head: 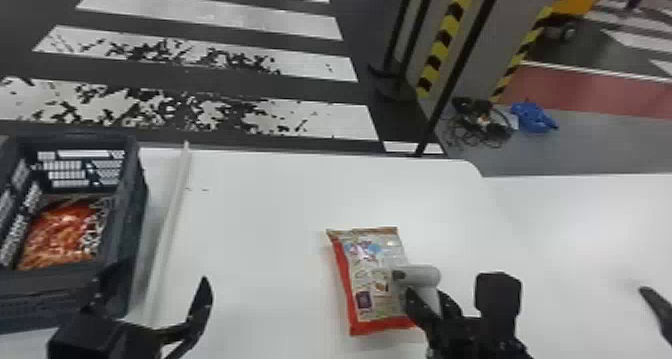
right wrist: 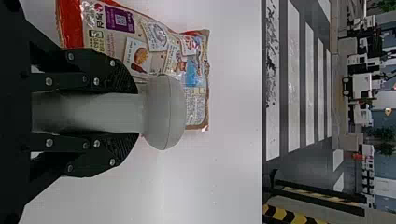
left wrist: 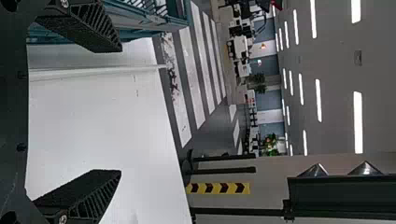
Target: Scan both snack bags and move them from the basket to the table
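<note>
A snack bag (head: pixel 62 233) lies in the basket (head: pixel 136 218), on the left of the table (head: pixel 250 203). Right of it, a strip (head: pixel 171 208) runs back to the far edge. Farther right, well before that edge, lies another bag (head: pixel 367 283); the scanner (head: pixel 422 274), in the right gripper (head: pixel 428 299), is at its right side.

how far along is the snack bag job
Roughly halfway, it seems. One bag lies on the table, so its move looks done. In hand is the scanner, held in the right gripper close to that bag; whether the bag has been scanned, I can't tell. Left to do: the other bag lies in the basket, so it likely needs taking out and scanning.
</note>
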You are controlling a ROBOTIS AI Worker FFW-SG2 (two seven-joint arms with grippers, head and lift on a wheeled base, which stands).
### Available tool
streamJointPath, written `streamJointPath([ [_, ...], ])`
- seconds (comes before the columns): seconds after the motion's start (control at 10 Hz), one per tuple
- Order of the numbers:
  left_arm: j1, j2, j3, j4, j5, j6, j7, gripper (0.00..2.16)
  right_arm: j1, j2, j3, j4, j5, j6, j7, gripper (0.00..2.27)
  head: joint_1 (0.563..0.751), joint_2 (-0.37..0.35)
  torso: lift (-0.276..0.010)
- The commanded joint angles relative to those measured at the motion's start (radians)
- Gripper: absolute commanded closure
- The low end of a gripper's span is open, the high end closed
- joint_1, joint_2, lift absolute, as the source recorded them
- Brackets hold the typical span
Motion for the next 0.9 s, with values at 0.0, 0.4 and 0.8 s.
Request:
streamJointPath([
  [0.0, 0.003, 0.002, 0.001, -0.004, 0.000, 0.000, 0.001, 0.06, -0.006, -0.001, 0.003, 0.017, 0.004, -0.012, 0.001, 2.25, 0.695, -0.244, -0.098],
  [0.4, 0.004, 0.002, 0.000, -0.004, -0.008, -0.003, 0.003, 0.06, -0.008, -0.003, -0.001, 0.028, 0.006, -0.021, 0.001, 2.25, 0.695, -0.242, -0.098],
  [0.8, 0.012, 0.002, -0.003, -0.011, -0.017, -0.003, 0.012, 0.06, -0.037, -0.008, -0.046, 0.025, 0.004, -0.049, 0.001, 2.25, 0.695, -0.253, -0.098],
])
